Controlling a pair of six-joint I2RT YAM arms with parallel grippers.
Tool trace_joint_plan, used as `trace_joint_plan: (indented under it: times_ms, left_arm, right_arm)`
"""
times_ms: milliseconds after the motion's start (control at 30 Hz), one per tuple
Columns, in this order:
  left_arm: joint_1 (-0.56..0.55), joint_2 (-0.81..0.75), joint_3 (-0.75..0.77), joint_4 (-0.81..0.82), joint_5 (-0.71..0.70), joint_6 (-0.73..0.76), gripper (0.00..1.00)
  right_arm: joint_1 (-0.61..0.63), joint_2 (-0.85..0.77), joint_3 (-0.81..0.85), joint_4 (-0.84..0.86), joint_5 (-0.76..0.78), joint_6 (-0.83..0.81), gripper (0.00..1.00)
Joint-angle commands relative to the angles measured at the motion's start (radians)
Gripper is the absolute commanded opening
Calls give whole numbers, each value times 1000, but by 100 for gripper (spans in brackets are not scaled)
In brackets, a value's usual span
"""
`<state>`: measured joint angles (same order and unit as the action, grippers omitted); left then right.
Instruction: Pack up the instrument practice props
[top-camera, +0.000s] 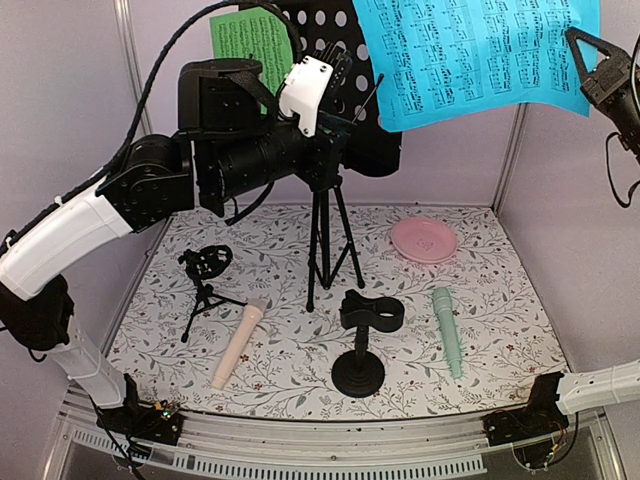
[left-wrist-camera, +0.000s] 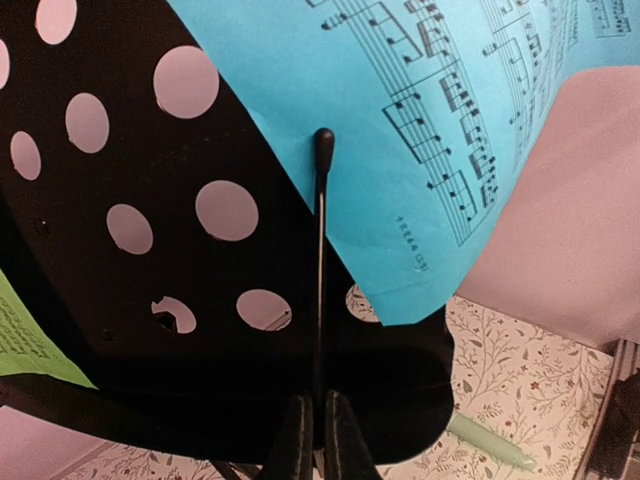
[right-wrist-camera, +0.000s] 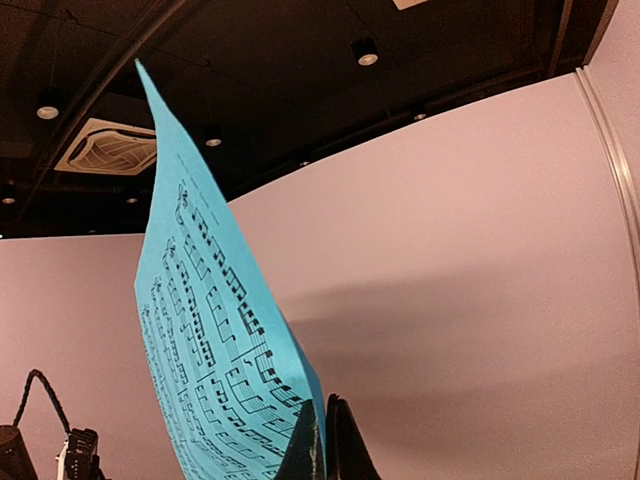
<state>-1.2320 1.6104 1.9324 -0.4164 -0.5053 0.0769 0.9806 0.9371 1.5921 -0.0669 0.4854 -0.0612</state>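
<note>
1. One stand (top-camera: 326, 240) is on the floral mat (top-camera: 500, 345), tripod legs down, with its black perforated desk at the top.
2. There are two pages. The green page (top-camera: 250, 40) lies on the left part of the stand's desk. The blue page (top-camera: 470, 55) hangs across the desk's right part and reaches well past it towards the right.
3. There are two mics, both lying flat. The beige mic (top-camera: 238, 345) is nearer than the stand's legs and to their left. The mint mic (top-camera: 448, 330) is nearer than the legs and to their right.
4. There are two holders, both upright. The tripod holder (top-camera: 205, 275) is left of the stand. The round-base holder (top-camera: 365, 340) is just in front of it, between the two mics.
5. One pink plate (top-camera: 424, 240) sits right of the stand's legs.
6. The left pincer (left-wrist-camera: 320, 440) is pressed together on the stand's thin rod (left-wrist-camera: 322, 260), up at the desk's lower edge.
7. The right pincer (top-camera: 585, 50) pinches the blue page's right edge, high and well right of the stand.
8. Only the top view shows the mat with all the props on it.
9. Only the left wrist view shows the rod between the fingers, with its knob lying against the blue page.
10. The right wrist view shows the page edge-on in the fingers, against the wall (right-wrist-camera: 480, 280) and dark ceiling (right-wrist-camera: 300, 60).
</note>
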Motion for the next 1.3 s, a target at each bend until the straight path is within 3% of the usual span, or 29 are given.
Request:
trace_joint_plan:
  times_ms: [0, 233, 833, 1267]
  left_arm:
    - [8, -32, -17, -11, 16, -19, 6]
    - [6, -40, -15, -11, 28, -9, 23]
    - [5, -54, -15, -19, 51, -12, 96]
    - [5, -88, -41, -59, 78, -48, 99]
  right_arm:
    - [-4, -3, 16, -24, 184, 3, 0]
    - [-4, -61, -45, -97, 371, 96, 0]
    - [-4, -61, -121, -424, 550, 354, 0]
    - [-23, -31, -198, -781, 602, 757, 0]
